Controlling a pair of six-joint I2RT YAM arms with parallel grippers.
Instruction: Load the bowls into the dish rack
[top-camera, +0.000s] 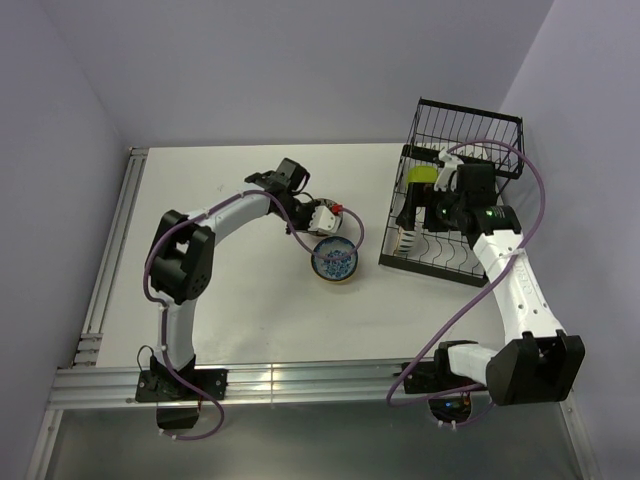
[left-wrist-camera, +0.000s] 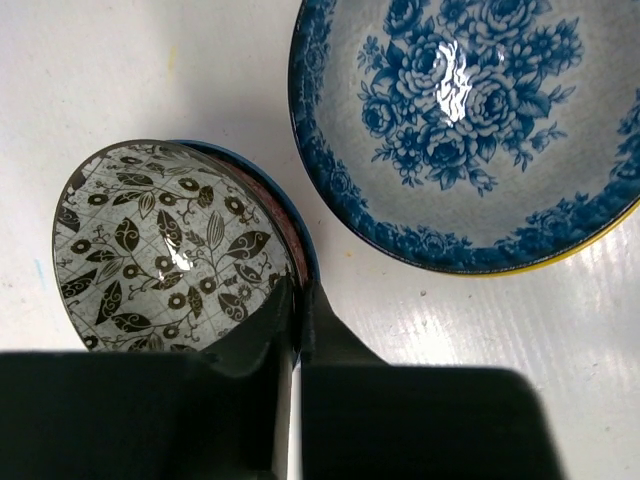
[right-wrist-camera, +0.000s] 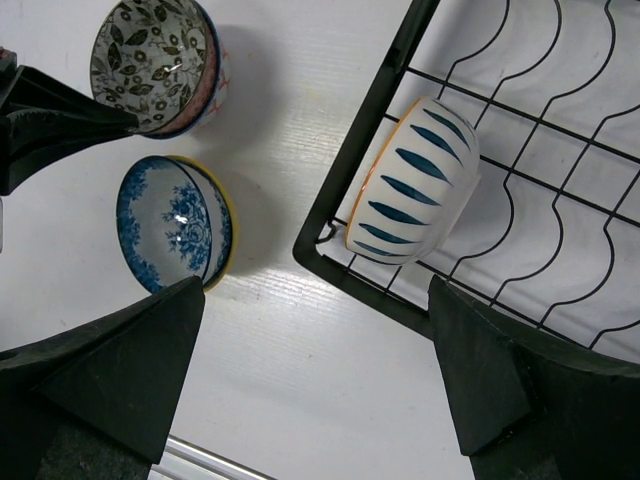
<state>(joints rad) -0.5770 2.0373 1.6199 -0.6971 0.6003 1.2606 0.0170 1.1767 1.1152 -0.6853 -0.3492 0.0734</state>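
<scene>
My left arm (top-camera: 230, 215) rises from its base at the near edge of the table (top-camera: 250, 300), folds at the elbow and reaches right toward the table's middle. The left gripper (left-wrist-camera: 300, 300) has its fingers pressed together on the rim of the leaf-patterned bowl (left-wrist-camera: 170, 250), one finger inside and one outside. That bowl looks tipped, its mouth turned toward the wrist camera. I cannot tell whether it is off the table.

Just beside it, toward the near edge, the blue rose bowl (left-wrist-camera: 470, 130) sits mouth up, apart from the gripper.

My right arm (top-camera: 510, 280) stretches from the near right corner up to the dish rack (top-camera: 470, 130), which stands at the table's far right. The right gripper (right-wrist-camera: 315, 300) is spread wide, with nothing between its fingers, hanging over the rack's near left corner.

In that corner the striped bowl (right-wrist-camera: 415, 180) stands on its edge between the wires, its outside wall toward the right wrist camera.

Only the top view shows both arms whole, and a yellow-green shape (top-camera: 420, 173) deeper in the rack, partly hidden by the arm. Only the left wrist view shows the pinch on the rim up close. The right wrist view shows all three bowls at once.
</scene>
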